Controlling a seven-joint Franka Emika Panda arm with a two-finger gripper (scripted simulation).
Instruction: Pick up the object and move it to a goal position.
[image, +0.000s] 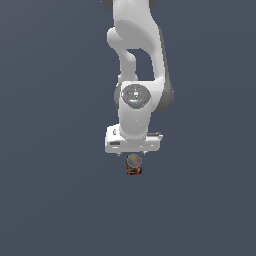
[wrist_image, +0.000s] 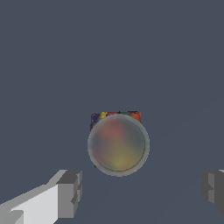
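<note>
While poised above the can (wrist_image: 118, 144), kept fingers (wrist_image: 70, 192) spread wide apart; stood upright on the bench (image: 50, 200), at six o'clock of the gripper (image: 133, 152); probably light, rigid, slippery; best pinched across label sides

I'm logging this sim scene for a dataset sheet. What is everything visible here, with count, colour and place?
can: one, grey metallic round top with a red, yellow and blue label, upright on the floor just below the arm's white hand in the exterior view.
floor: one, plain dark blue-grey, fills the background of both views.
arm: one, white with dark grey joints, reaching down from the top of the exterior view.
end effector: one, white with grey fingers, open, fingers apart and not touching the can.
</note>
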